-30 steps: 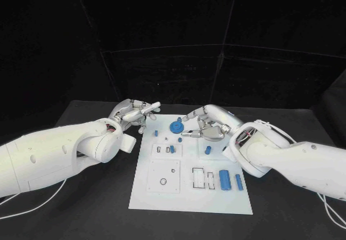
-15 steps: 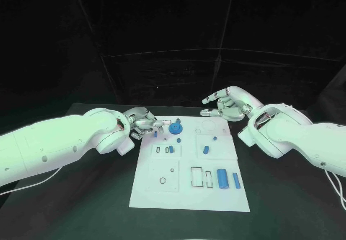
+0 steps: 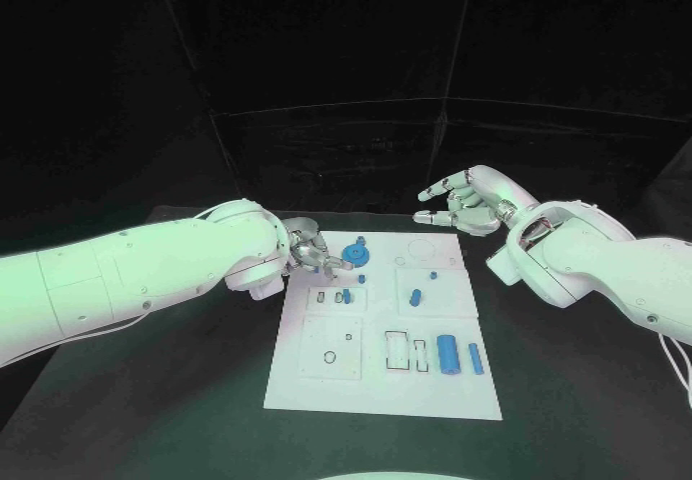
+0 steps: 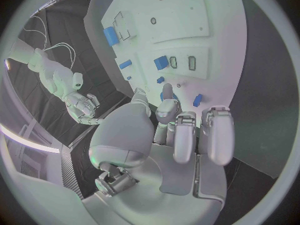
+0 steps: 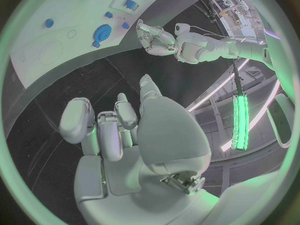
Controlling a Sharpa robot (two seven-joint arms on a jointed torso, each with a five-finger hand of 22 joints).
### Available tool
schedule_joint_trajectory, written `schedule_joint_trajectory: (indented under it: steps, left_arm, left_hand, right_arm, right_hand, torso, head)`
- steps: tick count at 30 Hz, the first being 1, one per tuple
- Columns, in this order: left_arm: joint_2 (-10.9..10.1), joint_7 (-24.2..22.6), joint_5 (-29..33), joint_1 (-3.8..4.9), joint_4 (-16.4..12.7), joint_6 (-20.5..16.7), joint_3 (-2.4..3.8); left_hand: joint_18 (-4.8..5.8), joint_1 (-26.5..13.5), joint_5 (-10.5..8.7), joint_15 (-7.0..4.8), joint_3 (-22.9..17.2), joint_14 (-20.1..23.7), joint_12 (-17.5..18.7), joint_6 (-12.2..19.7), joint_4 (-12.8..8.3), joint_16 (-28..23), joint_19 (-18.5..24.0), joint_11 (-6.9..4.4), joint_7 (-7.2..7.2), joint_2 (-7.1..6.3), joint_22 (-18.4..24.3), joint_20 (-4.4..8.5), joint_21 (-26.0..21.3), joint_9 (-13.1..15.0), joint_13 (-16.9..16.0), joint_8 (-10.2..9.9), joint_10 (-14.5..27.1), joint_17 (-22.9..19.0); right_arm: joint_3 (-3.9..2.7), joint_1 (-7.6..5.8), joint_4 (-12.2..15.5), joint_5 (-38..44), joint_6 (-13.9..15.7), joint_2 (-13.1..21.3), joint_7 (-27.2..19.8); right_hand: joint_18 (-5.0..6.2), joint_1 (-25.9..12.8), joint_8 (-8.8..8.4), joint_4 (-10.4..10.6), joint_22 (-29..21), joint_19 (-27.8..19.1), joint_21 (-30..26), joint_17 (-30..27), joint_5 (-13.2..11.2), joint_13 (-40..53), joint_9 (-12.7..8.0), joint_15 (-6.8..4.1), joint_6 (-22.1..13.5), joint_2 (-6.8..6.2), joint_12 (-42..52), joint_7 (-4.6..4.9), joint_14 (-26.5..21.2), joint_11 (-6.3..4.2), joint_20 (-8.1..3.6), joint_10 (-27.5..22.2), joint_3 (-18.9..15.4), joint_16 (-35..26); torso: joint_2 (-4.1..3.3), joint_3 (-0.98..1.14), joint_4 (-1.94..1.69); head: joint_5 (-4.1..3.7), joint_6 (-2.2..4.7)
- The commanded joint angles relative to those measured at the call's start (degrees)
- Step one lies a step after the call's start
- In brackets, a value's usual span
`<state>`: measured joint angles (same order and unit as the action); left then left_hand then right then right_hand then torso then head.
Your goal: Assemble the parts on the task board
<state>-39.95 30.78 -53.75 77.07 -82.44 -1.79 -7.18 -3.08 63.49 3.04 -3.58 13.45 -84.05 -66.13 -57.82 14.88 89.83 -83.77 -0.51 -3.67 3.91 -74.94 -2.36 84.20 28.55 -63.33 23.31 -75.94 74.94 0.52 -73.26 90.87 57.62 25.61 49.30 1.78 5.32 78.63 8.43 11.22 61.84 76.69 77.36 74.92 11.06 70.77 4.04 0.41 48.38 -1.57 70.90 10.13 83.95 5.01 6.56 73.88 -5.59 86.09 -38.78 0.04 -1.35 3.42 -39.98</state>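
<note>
Reaching over the task board (image 3: 382, 385) at its far left corner, the left robot hand (image 3: 313, 258) sits beside the blue gear (image 3: 355, 256); whether it grips a part cannot be told. The right robot hand (image 3: 464, 200) hovers beyond the far edge, fingers loosely apart, holding nothing. The next move probably requires seating a peg. Bare counter (image 3: 577, 380) flanks both sides.

No text, label, brand, number or sign can be read anywhere in these views. The task board (image 3: 378, 390) carries only outlined recesses and blue parts (image 3: 449, 354), with no lettering that can be made out.
</note>
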Motion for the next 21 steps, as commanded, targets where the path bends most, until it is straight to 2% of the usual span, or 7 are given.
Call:
schedule_joint_trajectory:
  steps: [1, 3, 9, 13, 21]
  left_arm:
    - [1.0, 3.3, -2.8, 0.32, 0.7, 3.0, -0.29]
    - [1.8, 3.5, -2.8, 0.43, 1.2, 3.5, -0.52]
    - [4.0, 3.8, -2.9, 0.9, 2.8, 5.8, -1.73]
    - [5.4, 3.9, -2.9, 1.06, 3.9, 7.0, -2.41]
    - [7.2, 4.1, -2.8, 1.13, 5.2, 8.4, -2.96]
  left_hand:
    - [0.96, -0.2, -0.33, -0.44, 0.5, -6.0, -0.6, 0.2, 0.1, 0.2, -1.9, 0.03, 0.05, -0.65, -4.7, 0.14, 0.4, 0.4, -0.6, 0.4, -0.4, 15.1]
    - [1.02, -0.2, -0.33, -0.45, 0.7, -6.0, -0.9, 0.2, 0.3, 0.2, -2.1, -0.02, 0.08, -0.64, -5.0, 0.16, 0.6, 0.6, -0.9, 0.5, -0.6, 15.1]
    - [1.08, -0.2, -0.33, -0.48, 0.9, -6.0, -1.1, 0.2, 0.4, 0.2, -2.2, -0.05, 0.13, -0.51, -5.4, 0.18, 0.8, 0.9, -1.2, 0.7, -0.7, 15.1]
    - [1.11, 0.1, -0.32, -0.5, 0.9, -6.0, -1.2, 0.3, 0.3, 0.2, -2.2, -0.07, 0.15, -0.28, -5.5, 0.19, 0.8, 1.2, -1.3, 0.8, -0.7, 15.1]
    - [1.14, 0.6, -0.32, -0.52, 0.9, -6.0, -1.4, 0.4, 0.2, 0.2, -2.3, -0.1, 0.18, 0.1, -5.7, 0.21, 1.0, 1.6, -1.6, 1.0, -0.7, 15.1]
  right_arm:
    - [-0.07, -0.15, -0.2, 0.8, -1.3, -0.2, 1.1]
    - [-0.07, -0.15, -0.4, 0.9, -1.4, -0.3, 1.3]
    - [-0.07, -0.16, -0.9, 1.2, -1.9, -0.9, 1.8]
    - [-0.07, -0.16, -1.1, 1.3, -2.0, -1.1, 2.1]
    - [-0.07, -0.16, -1.4, 1.4, -2.2, -1.4, 2.3]
  right_hand:
    - [0.14, 0.6, 0.27, 0.1, -0.1, -0.4, -0.3, 8.6, 0.3, -0.1, 0.0, 0.15, -0.4, -0.07, -0.2, -0.07, 4.3, 0.06, 0.04, -0.4, -0.4, -0.3]
    - [0.17, 0.6, 0.36, 0.1, -0.2, -0.5, -0.4, 8.5, 0.5, -0.1, 0.0, 0.13, -0.4, -0.07, -0.3, -0.09, 4.3, 0.04, 0.03, -0.5, -0.5, -0.3]
    - [0.2, 0.8, 0.6, 0.2, -0.4, -0.6, -0.6, 8.4, 1.2, -0.2, 0.0, 0.09, -0.4, 0.09, -0.3, -0.12, 4.3, 0.0, -0.01, -0.5, -0.9, -0.4]
    - [0.22, 1.1, 0.87, 0.3, -0.6, -0.6, -0.7, 8.4, 2.2, -0.3, 0.0, 0.05, -0.5, 0.35, -0.3, -0.16, 4.3, -0.04, -0.06, -0.5, -1.3, -0.5]
    - [0.26, 1.6, 1.37, 0.4, -0.9, -0.6, -0.9, 8.3, 4.3, -0.5, 0.0, -0.03, -0.7, 0.83, -0.3, -0.22, 4.3, -0.11, -0.13, -0.6, -2.0, -0.6]
  torso:
    - [-0.07, -0.02, 0.03]
    - [-0.1, -0.03, 0.01]
    - [-0.12, -0.05, 0.11]
    - [-0.13, -0.19, -0.05]
    - [-0.13, -0.15, 0.03]
  head:
    - [0.0, -0.13]
    - [0.08, -0.19]
    - [0.37, -0.45]
    - [0.38, -0.6]
    - [0.42, -1.07]
